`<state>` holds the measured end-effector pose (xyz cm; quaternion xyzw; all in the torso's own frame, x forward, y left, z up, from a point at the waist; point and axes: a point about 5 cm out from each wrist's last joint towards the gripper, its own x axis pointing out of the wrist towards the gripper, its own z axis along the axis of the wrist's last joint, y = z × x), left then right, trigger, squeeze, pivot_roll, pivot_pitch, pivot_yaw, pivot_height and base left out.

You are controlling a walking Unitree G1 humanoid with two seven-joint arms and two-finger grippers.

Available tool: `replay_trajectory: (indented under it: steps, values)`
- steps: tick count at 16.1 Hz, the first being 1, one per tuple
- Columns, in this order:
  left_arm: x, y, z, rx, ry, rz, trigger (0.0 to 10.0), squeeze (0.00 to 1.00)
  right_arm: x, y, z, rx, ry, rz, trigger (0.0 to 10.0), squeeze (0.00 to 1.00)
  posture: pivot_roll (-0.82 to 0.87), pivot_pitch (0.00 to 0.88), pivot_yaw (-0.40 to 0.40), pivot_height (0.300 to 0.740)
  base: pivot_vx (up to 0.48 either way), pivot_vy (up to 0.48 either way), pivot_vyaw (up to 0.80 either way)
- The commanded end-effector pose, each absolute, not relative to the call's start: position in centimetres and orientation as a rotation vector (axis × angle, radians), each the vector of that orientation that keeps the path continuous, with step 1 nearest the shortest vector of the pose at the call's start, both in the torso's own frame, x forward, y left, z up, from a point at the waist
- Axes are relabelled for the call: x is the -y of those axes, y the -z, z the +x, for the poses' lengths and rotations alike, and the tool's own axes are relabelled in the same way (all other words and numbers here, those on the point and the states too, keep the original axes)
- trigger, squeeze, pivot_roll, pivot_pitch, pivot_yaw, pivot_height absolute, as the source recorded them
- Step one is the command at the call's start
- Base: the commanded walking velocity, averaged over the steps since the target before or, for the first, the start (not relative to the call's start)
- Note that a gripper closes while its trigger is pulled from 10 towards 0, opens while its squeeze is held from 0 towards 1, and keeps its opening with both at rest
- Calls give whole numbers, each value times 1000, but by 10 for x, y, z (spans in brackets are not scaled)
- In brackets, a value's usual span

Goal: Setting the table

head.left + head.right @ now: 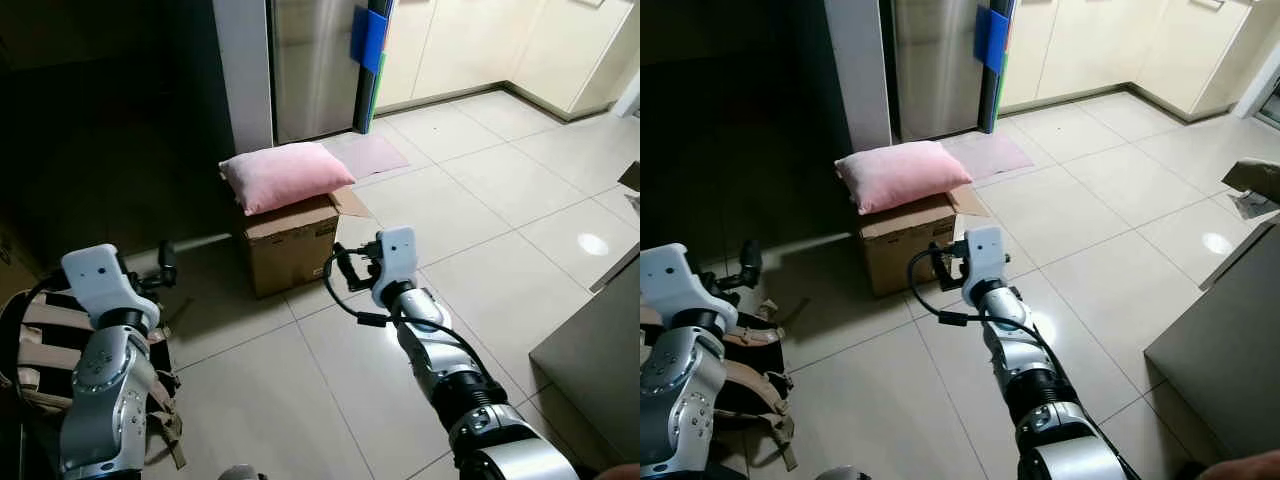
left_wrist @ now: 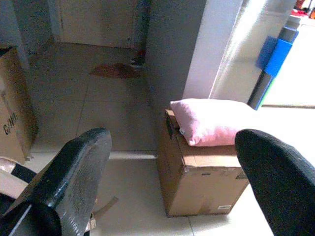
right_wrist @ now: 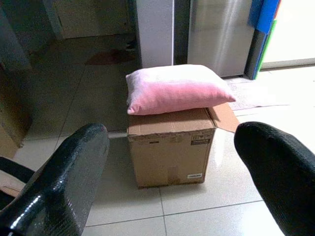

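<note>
A pink pillow (image 1: 285, 176) lies on a brown cardboard box (image 1: 290, 245) on the tiled floor ahead of me. My left gripper (image 1: 165, 264) is held up at the left, open, with nothing between its fingers (image 2: 74, 177). At the same height, just right of the box, my right gripper (image 1: 350, 266) is also open and empty. Both wrist views look between the black fingers (image 3: 69, 172) toward the pillow (image 3: 177, 88) and the box (image 3: 170, 147).
A steel fridge door (image 1: 315, 60) and a white pillar (image 1: 245, 70) stand behind the box, with blue boards (image 1: 368, 38) leaning beside them. A small mat (image 1: 372, 155) lies on the floor. A tan bag (image 1: 40, 345) sits at my left, a grey counter (image 1: 600, 350) at right.
</note>
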<state>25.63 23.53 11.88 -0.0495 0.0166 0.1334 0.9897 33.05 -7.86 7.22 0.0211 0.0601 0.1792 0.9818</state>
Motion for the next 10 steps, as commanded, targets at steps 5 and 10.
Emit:
replay_trajectory:
  steps: [5, 10]
  values:
    - [-241, -118, 254, -60, -297, -47, 10000, 0, 69, -77, 332, -103, -389, 25, 10000, 0, 103, 7, -7, 740, 0, 0, 0]
    - [-233, -116, 255, -63, -271, -34, 10000, 0, 72, -76, 332, -108, -401, 21, 10000, 0, 90, 5, -10, 740, 0, 0, -742]
